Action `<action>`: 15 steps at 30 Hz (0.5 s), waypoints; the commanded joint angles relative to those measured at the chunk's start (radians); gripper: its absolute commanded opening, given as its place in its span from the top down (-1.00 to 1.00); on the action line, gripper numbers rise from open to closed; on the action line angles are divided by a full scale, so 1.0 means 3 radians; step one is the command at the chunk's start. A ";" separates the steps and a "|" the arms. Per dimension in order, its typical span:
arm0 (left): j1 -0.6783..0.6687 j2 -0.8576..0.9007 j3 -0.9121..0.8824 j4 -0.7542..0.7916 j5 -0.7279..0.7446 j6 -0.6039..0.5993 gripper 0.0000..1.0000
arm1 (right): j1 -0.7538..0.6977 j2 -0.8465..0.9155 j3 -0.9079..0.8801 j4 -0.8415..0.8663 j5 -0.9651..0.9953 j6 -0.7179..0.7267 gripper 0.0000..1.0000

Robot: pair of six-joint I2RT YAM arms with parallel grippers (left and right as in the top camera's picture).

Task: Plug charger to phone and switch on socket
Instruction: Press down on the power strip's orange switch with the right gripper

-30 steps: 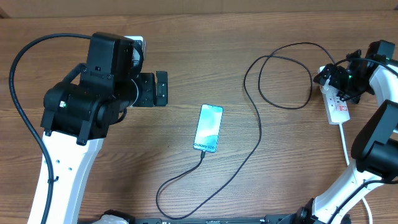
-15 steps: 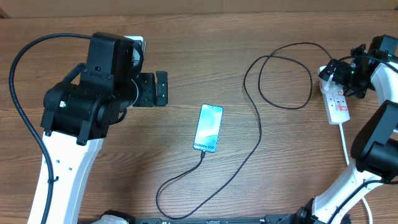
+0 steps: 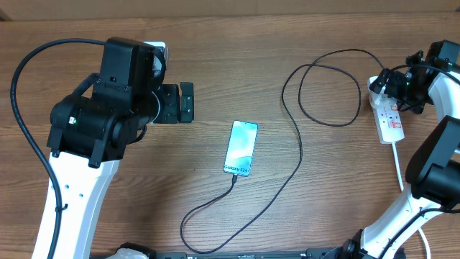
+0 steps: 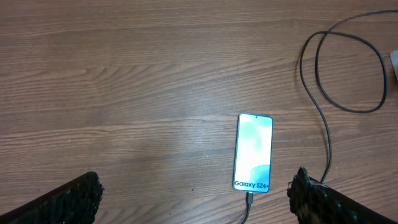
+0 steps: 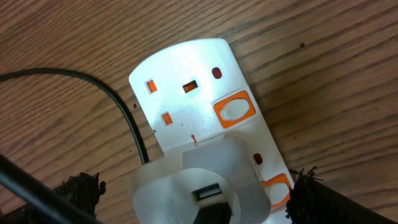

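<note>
The phone (image 3: 241,147) lies screen up and lit at the middle of the table, also in the left wrist view (image 4: 254,152). The charger's thin black cable (image 3: 298,155) is plugged into the phone's near edge (image 4: 249,200) and loops right to a white adapter (image 5: 205,180) seated in the socket (image 3: 392,122). My left gripper (image 3: 178,103) hovers open to the left of the phone, nothing between its fingers (image 4: 74,199). My right gripper (image 3: 394,90) stands open over the socket's (image 5: 186,93) far end, its fingertips (image 5: 311,193) either side of the adapter.
The socket's white cord (image 3: 399,169) runs toward the front right beside the right arm's base. A wide cable loop (image 3: 330,86) lies between the phone and the socket. The socket's orange switches (image 5: 234,111) show next to the outlets.
The right gripper shifted slightly up and to the right over the socket's far end, then held still. The left arm, phone and cable have not moved.
</note>
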 commanded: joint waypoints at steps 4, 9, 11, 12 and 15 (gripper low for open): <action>-0.0005 -0.0038 0.0078 0.0004 -0.0045 0.0061 -0.99 | 0.0027 -0.0004 -0.0031 0.0039 -0.0067 -0.0015 -0.99; -0.0005 -0.0038 0.0078 0.0004 -0.0045 0.0061 -0.99 | 0.0025 -0.0004 -0.0084 0.0041 -0.0064 -0.0017 -0.99; -0.0005 -0.0038 0.0078 0.0004 -0.0045 0.0061 -0.99 | 0.0027 -0.0004 -0.0125 0.0070 -0.0064 -0.0015 -1.00; -0.0005 -0.0038 0.0078 0.0004 -0.0045 0.0061 -0.99 | 0.0025 -0.0004 -0.0151 0.0089 -0.0065 -0.0015 -0.99; -0.0005 -0.0038 0.0078 0.0004 -0.0045 0.0061 -1.00 | 0.0027 -0.0004 -0.0158 0.0089 -0.0066 -0.0015 -0.99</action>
